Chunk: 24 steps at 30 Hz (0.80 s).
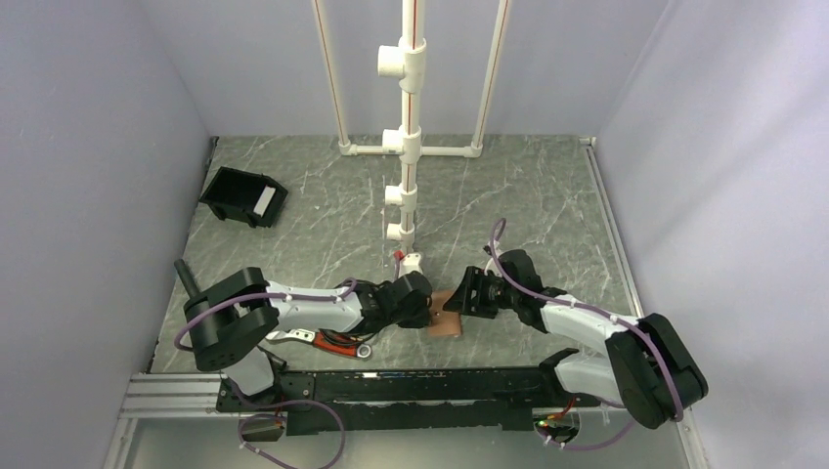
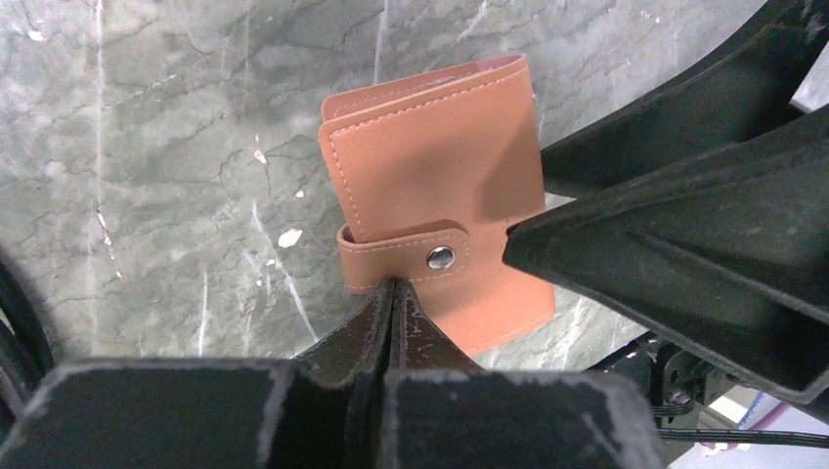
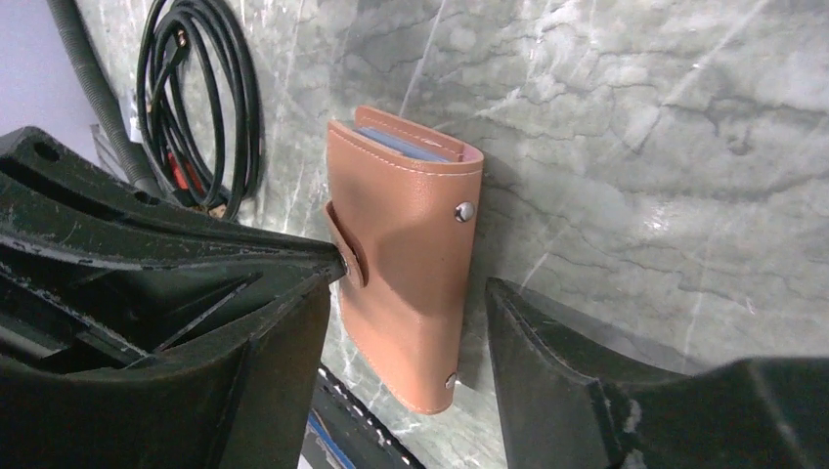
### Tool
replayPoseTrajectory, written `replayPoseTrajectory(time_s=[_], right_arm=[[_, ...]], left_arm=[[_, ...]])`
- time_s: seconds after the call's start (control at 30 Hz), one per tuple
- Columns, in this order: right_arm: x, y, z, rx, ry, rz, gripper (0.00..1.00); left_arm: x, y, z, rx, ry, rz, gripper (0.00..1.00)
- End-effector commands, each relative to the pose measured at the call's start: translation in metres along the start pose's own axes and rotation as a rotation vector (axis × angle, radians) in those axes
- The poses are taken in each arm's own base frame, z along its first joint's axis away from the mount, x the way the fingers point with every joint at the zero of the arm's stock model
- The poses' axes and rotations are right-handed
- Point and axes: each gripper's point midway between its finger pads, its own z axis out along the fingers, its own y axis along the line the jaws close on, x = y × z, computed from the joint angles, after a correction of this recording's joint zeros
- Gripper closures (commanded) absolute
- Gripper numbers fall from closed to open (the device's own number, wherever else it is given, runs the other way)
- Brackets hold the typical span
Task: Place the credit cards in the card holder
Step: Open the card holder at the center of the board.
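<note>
The card holder [image 2: 430, 186] is a brown leather-like wallet, folded shut, with a snap strap [image 2: 406, 256]. It is held tilted off the table between both arms [image 1: 446, 319]. My left gripper [image 2: 393, 288] is shut with its tips pinching the strap's edge; it also shows in the top view [image 1: 428, 311]. My right gripper [image 3: 411, 283] is open, one finger on each side of the card holder [image 3: 411, 264]; one fingertip [image 2: 513, 249] rests near the snap. Blue-grey card edges [image 3: 406, 145] show tucked inside the fold. No loose credit card is in view near the grippers.
A black open-topped bin [image 1: 235, 193] with a pale flat piece [image 1: 264, 201] inside sits at the far left. A white pipe frame [image 1: 411, 147] stands behind the grippers. Cables and a red-handled tool [image 1: 337, 340] lie under the left arm; cables also show in the right wrist view [image 3: 196, 107].
</note>
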Motion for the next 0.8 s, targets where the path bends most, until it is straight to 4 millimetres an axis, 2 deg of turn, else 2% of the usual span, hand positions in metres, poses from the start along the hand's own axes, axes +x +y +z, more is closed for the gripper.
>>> replayPoseTrajectory(time_s=[0.0,0.07,0.13,0.17,0.23,0.3,0.33,0.4,0.43,0.47,0.63,0.77], right_arm=[[0.010,0.008,0.004,-0.093,0.038,-0.018,0.40],[0.015,0.010,0.006,-0.123,0.057,-0.008,0.45],[0.019,0.012,0.007,-0.151,0.067,0.003,0.57],[0.021,0.013,0.007,-0.163,0.070,0.010,0.64],[0.021,0.015,0.007,-0.181,0.059,0.016,0.87],[0.020,0.015,0.005,-0.168,0.037,0.006,0.97],[0.019,0.016,0.004,-0.155,0.027,-0.008,1.00],[0.017,0.015,0.001,-0.119,0.001,-0.021,1.00],[0.014,0.016,-0.001,-0.106,-0.020,-0.028,1.00],[0.011,0.015,-0.003,-0.081,-0.037,-0.032,1.00],[-0.005,0.008,-0.014,0.037,-0.141,-0.056,1.00],[-0.007,0.010,-0.015,0.056,-0.134,-0.055,1.00]], left_arm=[[0.018,0.016,0.010,-0.045,0.072,-0.065,0.97],[0.023,0.021,0.010,-0.054,0.084,-0.083,0.97],[0.027,0.025,0.010,-0.064,0.094,-0.093,0.97],[0.028,0.025,0.010,-0.065,0.097,-0.094,0.97],[0.025,0.022,0.008,-0.052,0.090,-0.086,0.96],[0.019,0.015,0.004,-0.017,0.073,-0.062,0.85],[0.013,0.003,0.002,0.029,0.056,-0.051,0.76],[0.002,-0.013,-0.004,0.073,0.032,-0.026,0.51],[-0.002,-0.020,-0.007,0.080,0.021,-0.020,0.44],[-0.006,-0.025,-0.009,0.076,0.010,-0.022,0.43],[-0.006,-0.012,-0.003,-0.143,0.037,-0.122,0.51],[-0.011,-0.031,-0.003,-0.100,0.035,-0.124,0.56]])
